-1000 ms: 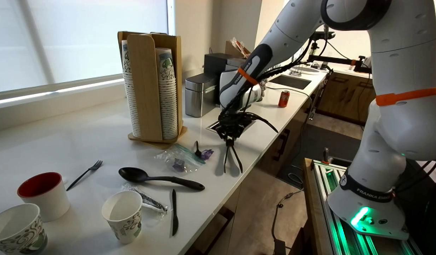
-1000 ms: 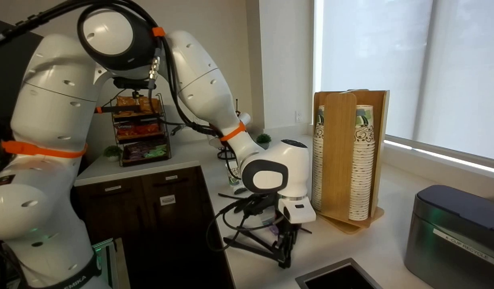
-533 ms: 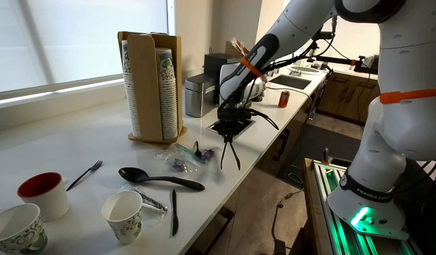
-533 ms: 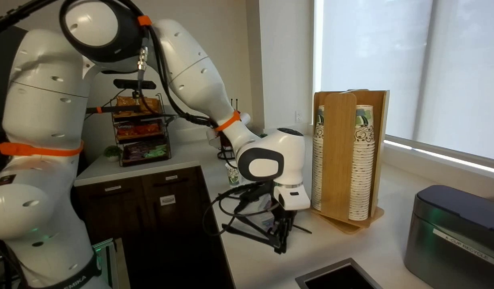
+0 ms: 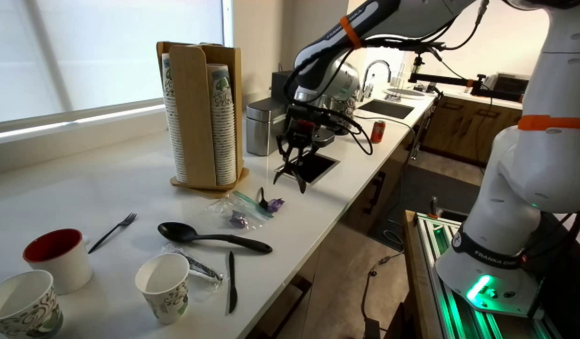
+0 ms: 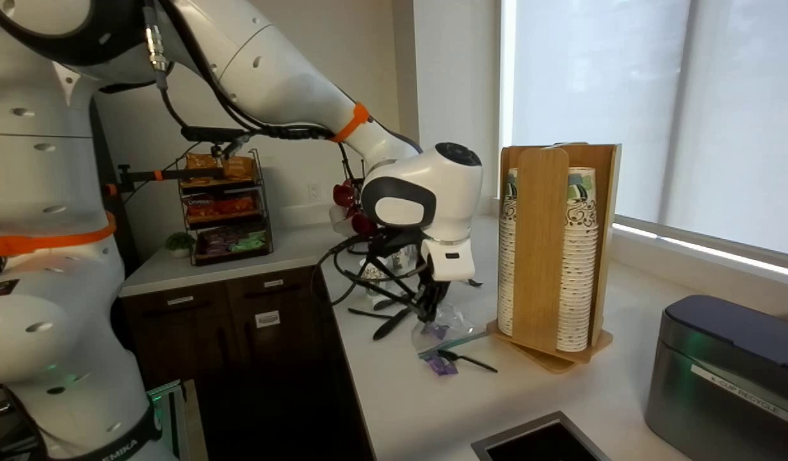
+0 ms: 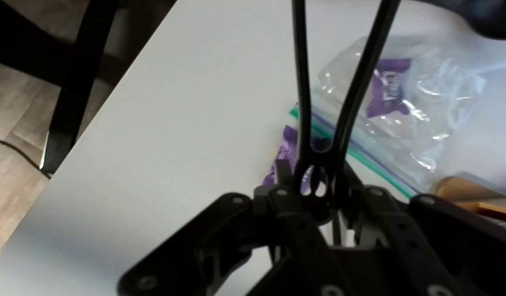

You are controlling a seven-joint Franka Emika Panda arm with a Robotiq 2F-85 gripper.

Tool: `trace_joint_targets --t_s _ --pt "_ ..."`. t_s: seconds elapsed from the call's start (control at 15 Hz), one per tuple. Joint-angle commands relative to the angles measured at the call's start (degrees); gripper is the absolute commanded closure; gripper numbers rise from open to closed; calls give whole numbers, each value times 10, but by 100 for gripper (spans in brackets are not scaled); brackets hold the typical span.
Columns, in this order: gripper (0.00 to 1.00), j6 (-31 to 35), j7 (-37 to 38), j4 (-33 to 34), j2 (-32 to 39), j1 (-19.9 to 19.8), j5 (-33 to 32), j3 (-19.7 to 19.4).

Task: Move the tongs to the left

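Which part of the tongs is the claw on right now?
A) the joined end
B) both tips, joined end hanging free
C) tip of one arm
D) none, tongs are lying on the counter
A: in the wrist view the claw is closed around the joined end of the tongs, with the two arms running out from it in a narrow V.

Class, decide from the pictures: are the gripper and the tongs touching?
Touching. The wrist view shows the gripper closed on the joined end of the tongs, pinching it from both sides.
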Motion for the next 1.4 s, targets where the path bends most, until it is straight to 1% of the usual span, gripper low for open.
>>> trace_joint_targets --t_s 0.0,0.13,0.2,0.27,0.47,0.6,0.73,0.93,1.07,1.13,1.2,1.27,1.33 --pt "93 -51 -18 45 9 -13 108 12" --pt "93 -58 -6 79 30 -4 141 21" --pt "93 -48 12 97 44 3 142 27" --pt "93 -33 31 116 58 11 136 33" --pt "93 -19 89 178 100 31 105 48" --pt "93 -1 137 220 127 51 60 51" --pt "93 4 200 262 155 77 -11 51" --pt "93 -12 299 311 189 118 -132 47" --pt "93 -31 350 333 204 145 -201 47" --pt "93 -31 375 339 208 160 -235 45" --pt "93 -12 329 310 189 128 -190 64" --pt "71 -12 340 314 193 135 -198 66" --pt "71 -12 340 314 194 136 -198 68"
